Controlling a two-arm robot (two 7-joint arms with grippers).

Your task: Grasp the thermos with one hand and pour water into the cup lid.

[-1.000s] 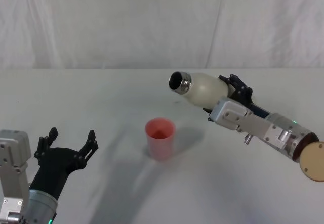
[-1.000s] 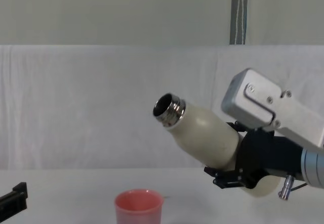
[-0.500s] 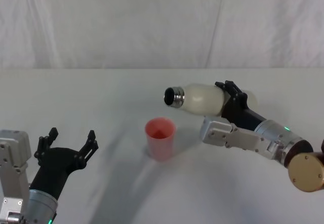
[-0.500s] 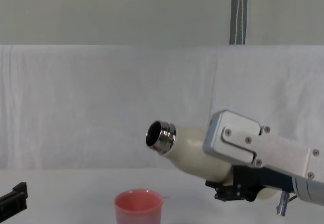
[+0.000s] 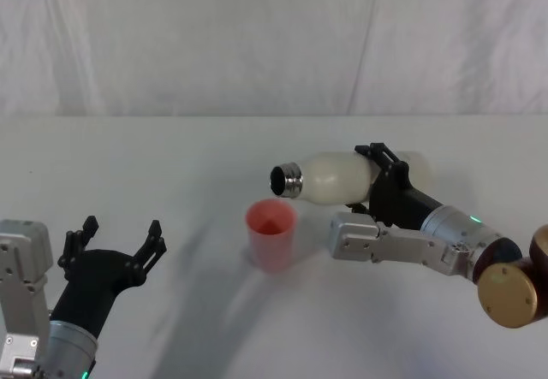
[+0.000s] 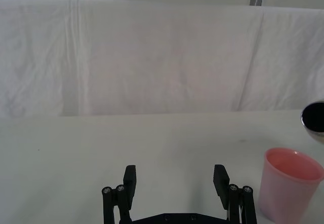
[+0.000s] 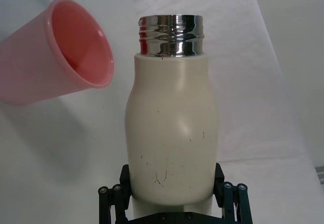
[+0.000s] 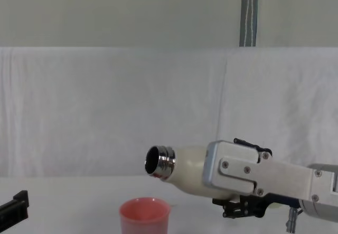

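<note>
The right gripper (image 5: 387, 176), clamped around the thermos (image 5: 338, 177), holds it tipped nearly level above the table (image 5: 171, 165), its steel mouth just over and beside the rim of the pink cup lid (image 5: 271, 234). The grasp is done; no water is visible, so the pour seems yet to come. The left gripper (image 5: 116, 246) rests splayed, empty, nearby.

thermos (image 5: 338, 176) cream-white, plain, steel neck (image 7: 171, 34) shiny chrome. cup lid (image 5: 271, 233) pink all over. right gripper (image 5: 383, 179) black, casing (image 8: 253, 175) silver-grey. left gripper (image 5: 116, 255) black. table (image 5: 171, 165) white cloth.
</note>
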